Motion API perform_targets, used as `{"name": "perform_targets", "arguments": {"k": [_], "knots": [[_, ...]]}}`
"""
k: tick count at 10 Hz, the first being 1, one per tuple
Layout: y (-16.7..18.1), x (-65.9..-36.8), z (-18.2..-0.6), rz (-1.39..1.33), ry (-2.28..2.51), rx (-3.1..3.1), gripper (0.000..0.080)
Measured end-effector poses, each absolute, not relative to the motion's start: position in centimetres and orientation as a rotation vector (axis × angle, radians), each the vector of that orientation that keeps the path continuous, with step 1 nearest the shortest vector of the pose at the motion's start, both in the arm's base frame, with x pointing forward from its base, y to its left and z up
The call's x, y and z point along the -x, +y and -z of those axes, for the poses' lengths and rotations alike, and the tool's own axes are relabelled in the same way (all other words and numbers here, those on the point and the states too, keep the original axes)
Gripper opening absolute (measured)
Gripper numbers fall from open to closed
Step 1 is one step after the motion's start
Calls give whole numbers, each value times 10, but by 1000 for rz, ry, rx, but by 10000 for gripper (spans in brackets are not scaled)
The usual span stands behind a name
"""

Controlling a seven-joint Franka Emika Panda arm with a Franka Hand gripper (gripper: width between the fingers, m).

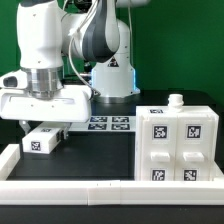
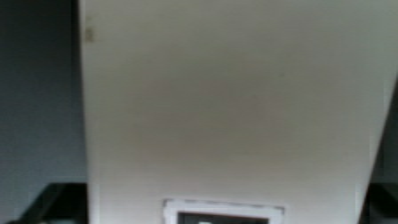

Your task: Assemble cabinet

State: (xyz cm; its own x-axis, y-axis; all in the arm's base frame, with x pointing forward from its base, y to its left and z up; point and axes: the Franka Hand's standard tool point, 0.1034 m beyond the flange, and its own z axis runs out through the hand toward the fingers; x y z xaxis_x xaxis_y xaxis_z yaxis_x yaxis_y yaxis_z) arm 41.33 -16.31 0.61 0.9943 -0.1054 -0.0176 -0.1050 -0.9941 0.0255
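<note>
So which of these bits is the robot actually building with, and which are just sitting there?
Part of the job:
- cabinet
- small block, right below the gripper

Just there:
- marker board
- border rail
- black table

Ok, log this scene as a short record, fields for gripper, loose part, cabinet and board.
gripper: down at the drawer block; grip unclear
drawer block: on the table, exterior view's left, tag visible
cabinet: upright, exterior view's right, apart from the block, tags on front
marker board: flat, farther back, between the two
</note>
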Motion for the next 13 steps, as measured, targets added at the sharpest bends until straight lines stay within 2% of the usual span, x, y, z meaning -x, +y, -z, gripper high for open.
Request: {"name": "perform_targets", "arguments": {"k": [6, 13], "knots": [[-141, -426, -11, -33, -83, -3101, 540], [-60, -483, -116, -19, -85, -3191, 541]]}}
